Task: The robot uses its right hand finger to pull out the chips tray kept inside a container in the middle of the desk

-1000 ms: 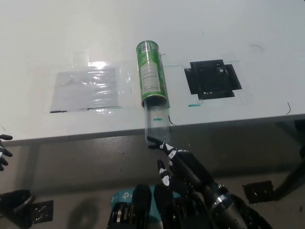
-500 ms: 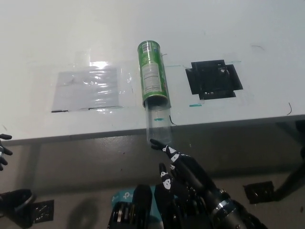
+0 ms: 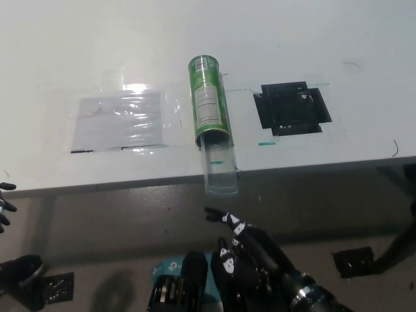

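Observation:
A green chips container (image 3: 209, 99) lies on its side in the middle of the white desk (image 3: 78, 52), its open mouth toward the front edge. A clear plastic tray (image 3: 219, 169) sticks out of that mouth and overhangs the desk edge. My black right hand (image 3: 250, 246) is below the desk edge, one finger stretched out toward the tray, its tip a short way under the tray's end and not touching it. My white left hand (image 3: 5, 205) shows only as fingertips at the left border.
A clear plastic sheet (image 3: 117, 120) is taped flat on the desk left of the container. A black square patch (image 3: 290, 107) lies to the right. The desk's front edge runs just below the container's mouth.
My right hand has dropped lower and away from the tray's end, which it was touching before. The tray now sticks out slightly farther past the desk edge.

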Robot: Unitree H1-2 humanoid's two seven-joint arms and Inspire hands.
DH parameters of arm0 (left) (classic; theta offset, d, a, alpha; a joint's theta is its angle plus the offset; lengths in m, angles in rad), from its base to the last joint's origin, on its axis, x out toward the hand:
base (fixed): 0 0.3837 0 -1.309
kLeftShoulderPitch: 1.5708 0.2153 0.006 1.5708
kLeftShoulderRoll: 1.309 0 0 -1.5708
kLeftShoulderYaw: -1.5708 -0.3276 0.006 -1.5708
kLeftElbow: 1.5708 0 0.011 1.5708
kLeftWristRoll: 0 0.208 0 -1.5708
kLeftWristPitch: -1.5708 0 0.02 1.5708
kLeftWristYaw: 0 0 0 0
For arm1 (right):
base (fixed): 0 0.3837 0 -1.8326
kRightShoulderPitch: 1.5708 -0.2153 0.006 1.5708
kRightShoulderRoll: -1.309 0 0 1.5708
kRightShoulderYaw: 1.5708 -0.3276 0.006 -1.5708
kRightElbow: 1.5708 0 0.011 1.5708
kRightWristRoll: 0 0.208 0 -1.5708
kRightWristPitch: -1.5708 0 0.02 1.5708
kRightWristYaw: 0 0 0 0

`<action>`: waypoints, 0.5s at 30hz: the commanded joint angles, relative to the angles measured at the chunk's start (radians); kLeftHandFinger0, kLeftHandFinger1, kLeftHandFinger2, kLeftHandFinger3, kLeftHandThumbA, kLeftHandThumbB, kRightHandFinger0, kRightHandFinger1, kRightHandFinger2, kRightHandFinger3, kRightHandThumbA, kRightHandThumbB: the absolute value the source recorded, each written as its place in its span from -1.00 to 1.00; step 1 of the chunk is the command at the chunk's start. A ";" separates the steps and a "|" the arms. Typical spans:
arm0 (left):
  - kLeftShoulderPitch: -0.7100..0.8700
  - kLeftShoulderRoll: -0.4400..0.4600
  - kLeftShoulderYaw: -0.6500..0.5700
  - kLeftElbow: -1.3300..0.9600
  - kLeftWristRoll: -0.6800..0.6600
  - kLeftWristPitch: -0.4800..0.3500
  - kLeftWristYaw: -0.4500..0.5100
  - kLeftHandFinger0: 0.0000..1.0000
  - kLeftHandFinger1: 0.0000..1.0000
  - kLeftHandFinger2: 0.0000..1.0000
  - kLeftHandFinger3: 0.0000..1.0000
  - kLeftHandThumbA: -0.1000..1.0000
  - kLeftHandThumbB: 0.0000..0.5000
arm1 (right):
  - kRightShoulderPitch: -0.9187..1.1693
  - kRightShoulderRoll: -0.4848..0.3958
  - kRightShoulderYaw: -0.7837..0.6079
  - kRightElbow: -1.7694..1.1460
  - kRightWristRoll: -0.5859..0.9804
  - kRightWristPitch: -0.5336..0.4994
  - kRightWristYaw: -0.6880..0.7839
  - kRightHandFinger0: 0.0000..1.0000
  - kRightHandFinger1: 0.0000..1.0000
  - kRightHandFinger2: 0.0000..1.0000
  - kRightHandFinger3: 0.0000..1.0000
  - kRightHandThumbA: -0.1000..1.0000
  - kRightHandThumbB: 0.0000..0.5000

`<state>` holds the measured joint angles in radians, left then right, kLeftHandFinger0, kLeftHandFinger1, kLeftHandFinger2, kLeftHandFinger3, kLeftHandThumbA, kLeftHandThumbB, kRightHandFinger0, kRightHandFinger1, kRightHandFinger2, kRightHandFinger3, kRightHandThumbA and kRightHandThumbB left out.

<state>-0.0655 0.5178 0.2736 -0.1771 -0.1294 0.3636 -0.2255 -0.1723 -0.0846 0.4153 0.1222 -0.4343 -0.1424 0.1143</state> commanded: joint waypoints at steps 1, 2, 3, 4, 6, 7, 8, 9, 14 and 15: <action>-0.006 0.021 0.013 -0.027 -0.006 -0.012 0.004 -0.36 -0.37 -0.25 0.11 -0.37 -1.00 | -0.022 -0.003 -0.011 -0.043 0.053 -0.032 0.034 -1.00 -0.84 1.00 1.00 -1.00 -0.05; 0.000 0.018 0.013 -0.027 -0.007 -0.013 0.004 -0.36 -0.37 -0.25 0.11 -0.37 -1.00 | -0.020 -0.007 -0.010 -0.048 0.054 -0.034 0.039 -1.00 -0.85 1.00 1.00 -1.00 -0.02; 0.002 0.015 0.014 -0.027 -0.006 -0.012 0.007 -0.38 -0.39 -0.27 0.10 -0.37 -1.00 | -0.033 -0.017 -0.011 -0.066 0.057 -0.046 0.048 -1.00 -0.81 1.00 1.00 -1.00 0.12; 0.002 0.014 0.014 -0.027 -0.006 -0.012 0.008 -0.38 -0.39 -0.28 0.10 -0.37 -1.00 | -0.039 -0.021 -0.011 -0.074 0.059 -0.051 0.051 -1.00 -0.84 1.00 1.00 -1.00 0.18; 0.014 0.015 0.014 -0.031 -0.006 -0.011 0.005 -0.39 -0.39 -0.28 0.10 -0.38 -1.00 | -0.047 -0.034 -0.010 -0.107 0.060 -0.061 0.062 -1.00 -0.77 1.00 1.00 -0.94 0.31; 0.015 0.016 0.014 -0.032 -0.004 -0.008 0.006 -0.38 -0.39 -0.28 0.10 -0.39 -1.00 | -0.051 -0.040 -0.012 -0.129 0.069 -0.044 0.075 -1.00 -0.74 1.00 1.00 -0.90 0.36; 0.016 0.017 0.013 -0.032 -0.002 -0.011 0.006 -0.38 -0.38 -0.27 0.10 -0.39 -1.00 | -0.058 -0.052 -0.021 -0.179 0.091 -0.014 0.099 -1.00 -0.74 1.00 1.00 -0.89 0.32; 0.018 0.018 0.015 -0.027 -0.003 -0.018 0.005 -0.38 -0.38 -0.27 0.10 -0.39 -1.00 | -0.065 -0.060 -0.027 -0.220 0.110 0.011 0.118 -1.00 -0.76 1.00 1.00 -0.89 0.32; 0.023 0.011 0.014 -0.019 -0.003 -0.022 0.008 -0.37 -0.37 -0.22 0.11 -0.41 -1.00 | -0.054 -0.116 -0.094 -0.369 0.201 0.084 0.157 -1.00 -0.83 1.00 1.00 -1.00 0.22; 0.023 0.010 0.014 -0.015 -0.003 -0.028 0.008 -0.38 -0.38 -0.23 0.10 -0.41 -1.00 | -0.053 -0.126 -0.111 -0.385 0.213 0.086 0.158 -1.00 -0.91 1.00 1.00 -1.00 0.18</action>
<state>-0.0431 0.5123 0.2739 -0.1767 -0.1291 0.3629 -0.2255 -0.2113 -0.1729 0.3543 -0.1754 -0.3273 -0.1018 0.2187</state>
